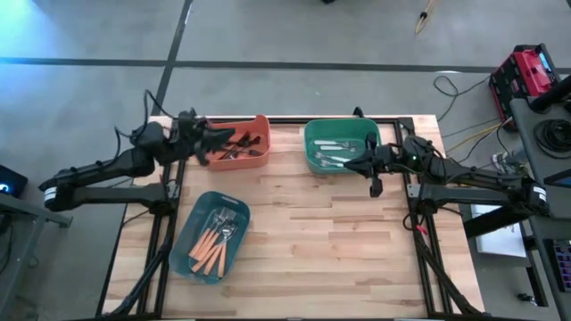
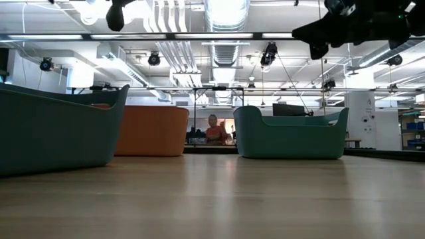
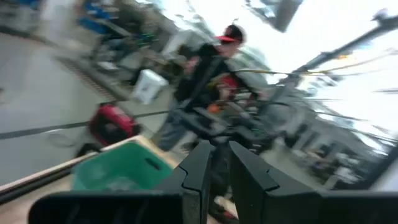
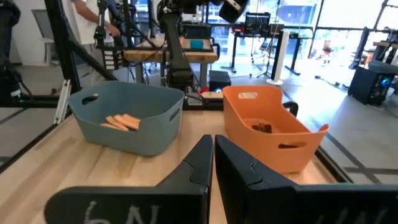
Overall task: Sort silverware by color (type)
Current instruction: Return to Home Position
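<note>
on table (image 1: 312, 259): rear-left bin (image 1: 266, 143) | rear-right bin (image 1: 309, 147) | front-left bin (image 1: 178, 257) | silverware (image 1: 217, 236) inside all three

Bare table middle (image 1: 321, 232), free passage (orange bin (image 1: 265, 143), green bin (image 1: 309, 147), blue-green bin (image 1: 193, 228) around)

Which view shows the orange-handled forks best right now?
The high view: it looks straight down on the orange-handled forks in the blue-green bin. The right wrist view shows only a few handles past the rim; the low view only the bin's wall; the left wrist view nothing.
</note>
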Motion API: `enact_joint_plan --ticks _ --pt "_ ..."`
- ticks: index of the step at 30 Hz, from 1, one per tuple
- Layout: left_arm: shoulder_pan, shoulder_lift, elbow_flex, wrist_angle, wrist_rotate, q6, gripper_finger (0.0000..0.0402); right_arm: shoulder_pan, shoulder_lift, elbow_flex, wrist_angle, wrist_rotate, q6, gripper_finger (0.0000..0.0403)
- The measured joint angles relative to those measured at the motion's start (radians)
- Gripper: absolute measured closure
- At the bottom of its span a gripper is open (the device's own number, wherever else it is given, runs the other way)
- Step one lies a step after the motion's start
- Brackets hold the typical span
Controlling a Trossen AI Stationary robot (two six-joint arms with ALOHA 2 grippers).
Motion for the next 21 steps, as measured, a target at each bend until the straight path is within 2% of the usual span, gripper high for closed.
enact_joint_plan --ticks 12,17,21 --pt "-0.036 -0.325 -0.369 0.27 0.181 -0.001 0.0364 0.0 -0.032 -0.028 0.001 0.091 0.102 0.0394" --pt "-0.036 -0.501 -0.444 0.257 0.207 -0.016 0.0365 0.0 -0.062 -0.023 0.001 0.211 0.145 0.0394" --pt "-0.035 -0.63 -0.473 0.157 0.187 0.03 0.0365 0.0 -0.082 -0.023 -0.021 0.25 0.052 0.0394"
